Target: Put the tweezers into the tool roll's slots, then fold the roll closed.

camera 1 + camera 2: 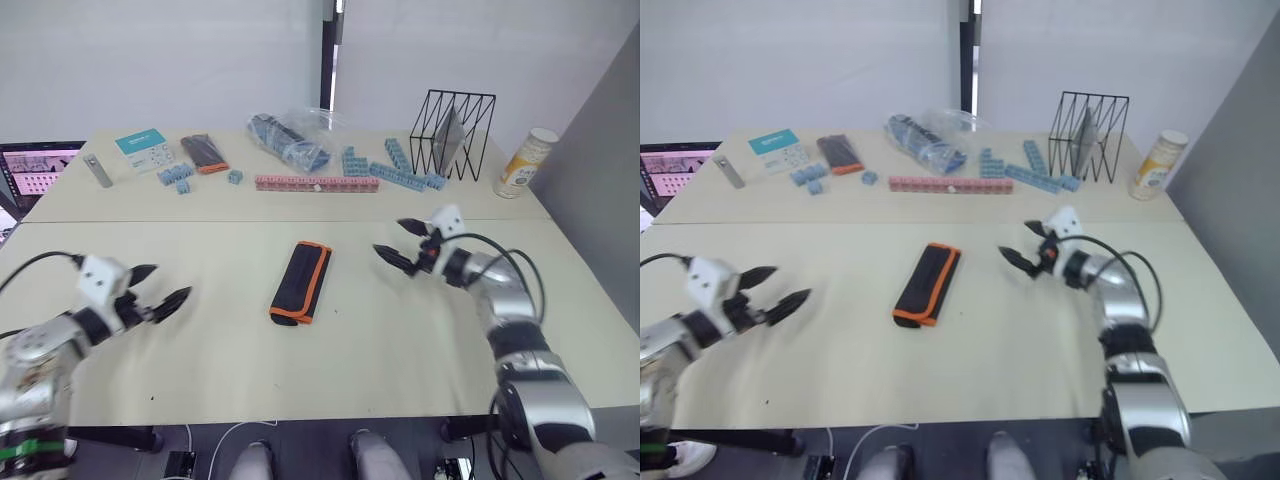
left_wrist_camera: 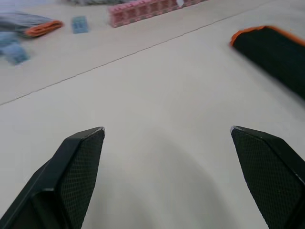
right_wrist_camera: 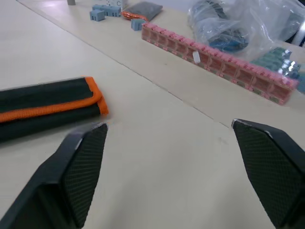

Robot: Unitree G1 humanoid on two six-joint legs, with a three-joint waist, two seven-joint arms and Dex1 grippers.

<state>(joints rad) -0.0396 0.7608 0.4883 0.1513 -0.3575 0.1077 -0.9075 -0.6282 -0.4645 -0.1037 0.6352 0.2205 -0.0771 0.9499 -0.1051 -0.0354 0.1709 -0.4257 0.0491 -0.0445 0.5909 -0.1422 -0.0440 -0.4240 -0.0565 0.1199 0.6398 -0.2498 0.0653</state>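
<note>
While both my grippers, left (image 1: pixel 160 285) and right (image 1: pixel 400 243), gaped wide and empty, I counted one folded tool roll (image 1: pixel 301 281) lying between them.

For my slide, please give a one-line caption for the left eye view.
Folded tool roll lies on the table between the open left gripper and open right gripper.
</note>
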